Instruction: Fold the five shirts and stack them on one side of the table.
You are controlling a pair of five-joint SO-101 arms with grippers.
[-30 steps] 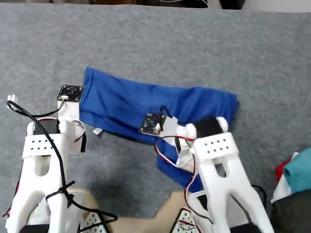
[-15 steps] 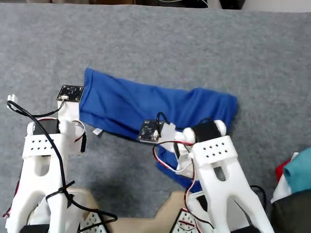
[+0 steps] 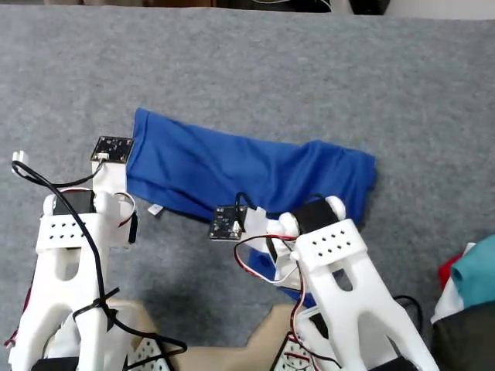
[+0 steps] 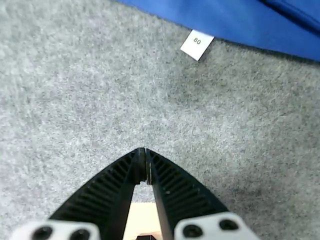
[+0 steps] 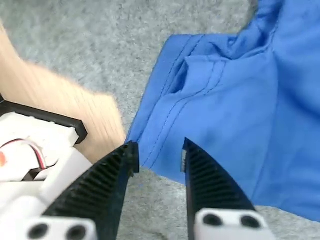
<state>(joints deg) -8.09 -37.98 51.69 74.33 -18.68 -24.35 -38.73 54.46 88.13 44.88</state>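
A blue shirt [image 3: 232,166] lies loosely folded in a long band across the middle of the grey cloth. Its white tag [image 4: 196,44] sticks out at the near edge. My left gripper [image 4: 144,151] is shut with nothing in it, low over bare cloth a short way from the tag. My right gripper [image 5: 157,152] is open over the shirt's stitched hem [image 5: 170,110], with the blue fabric's edge lying between and below its jaws. In the high view the right arm [image 3: 325,239] covers the shirt's near right part, and the left arm [image 3: 77,224] stands beside its left end.
A pile of other clothes [image 3: 468,282], teal, red, white and dark, sits at the right edge. The grey cloth [image 3: 309,69] stretches bare beyond the shirt. Bare wood [image 3: 232,357] shows at the near edge between the arm bases.
The right arm has drawn back toward the near edge and to the left over the shirt. The shirt's right end shifted slightly. The left arm has kept still.
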